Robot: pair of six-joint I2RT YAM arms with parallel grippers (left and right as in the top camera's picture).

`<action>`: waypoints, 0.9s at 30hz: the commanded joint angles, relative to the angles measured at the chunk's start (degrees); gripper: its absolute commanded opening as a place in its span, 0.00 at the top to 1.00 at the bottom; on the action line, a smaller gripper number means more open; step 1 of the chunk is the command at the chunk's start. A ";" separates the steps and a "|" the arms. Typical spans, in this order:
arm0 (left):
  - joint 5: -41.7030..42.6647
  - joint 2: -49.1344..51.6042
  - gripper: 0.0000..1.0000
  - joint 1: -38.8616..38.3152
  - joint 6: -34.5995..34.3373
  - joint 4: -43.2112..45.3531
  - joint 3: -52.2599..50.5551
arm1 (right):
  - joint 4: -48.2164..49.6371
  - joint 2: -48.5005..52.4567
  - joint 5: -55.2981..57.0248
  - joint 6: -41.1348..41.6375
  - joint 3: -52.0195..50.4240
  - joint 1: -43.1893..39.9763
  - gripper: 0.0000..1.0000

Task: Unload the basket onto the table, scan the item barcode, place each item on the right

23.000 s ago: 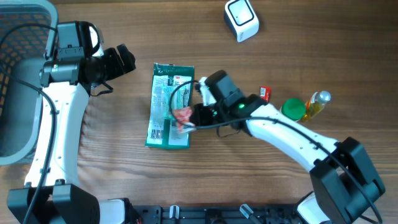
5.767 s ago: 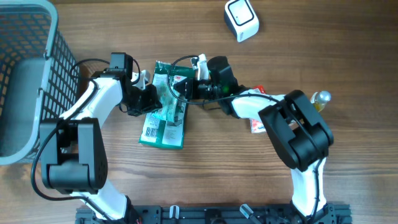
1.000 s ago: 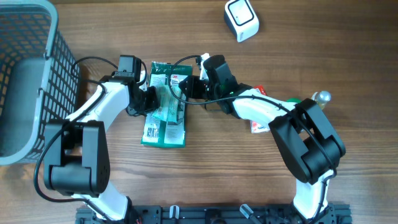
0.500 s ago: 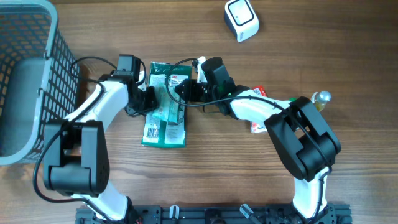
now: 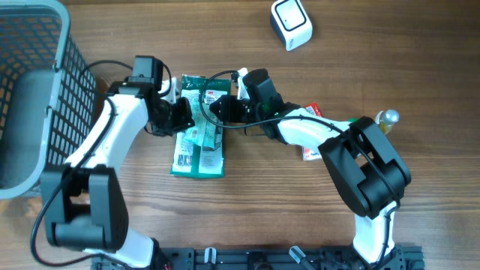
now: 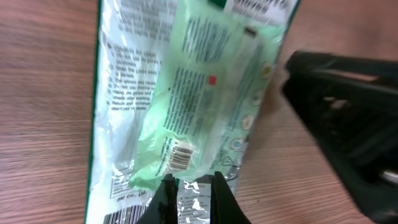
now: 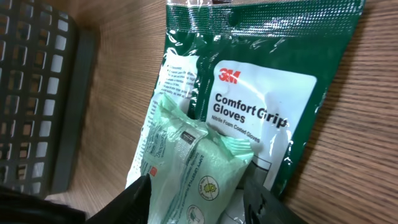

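Left gripper (image 6: pixel 193 196) is shut just above the near end of a pale green soft plastic pack (image 6: pixel 205 106), its two dark fingertips almost meeting at the bottom centre of the left wrist view. Right gripper (image 7: pixel 199 199) stands partly spread, one finger on either side of the pack's other end; the right-hand finger is clear of the wrapper.

In the left wrist view the pack's long axis runs from the lower middle to the upper right. A small black-and-white barcode (image 6: pixel 178 155) faces up near its lower end, and a red mark sits higher on the printed face. That print is too fine to read.

The pack rests on a dark green foil glove bag (image 7: pixel 311 124), which lies flat on the brown wooden table (image 5: pixel 420 45), left of centre in the overhead view, long axis top to bottom. Its white panel reads "3M Comfort Grip Gloves" in the right wrist view.

A white box-shaped scanner (image 5: pixel 291 24) sits well apart at the top of the overhead frame. A grey plastic mesh basket (image 5: pixel 64 45) fills the upper left.
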 commanded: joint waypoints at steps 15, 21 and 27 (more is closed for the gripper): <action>-7.43 6.32 0.94 -0.07 1.38 7.56 -8.33 | 0.28 1.11 -5.16 -0.57 -0.48 0.31 0.48; -7.41 6.32 0.93 -0.07 1.38 7.72 -8.33 | 0.22 1.14 -5.16 -0.61 -0.50 0.44 0.48; -7.41 6.32 0.93 -0.07 1.38 7.93 -8.35 | -0.20 1.14 -5.20 -0.70 -0.59 0.50 0.49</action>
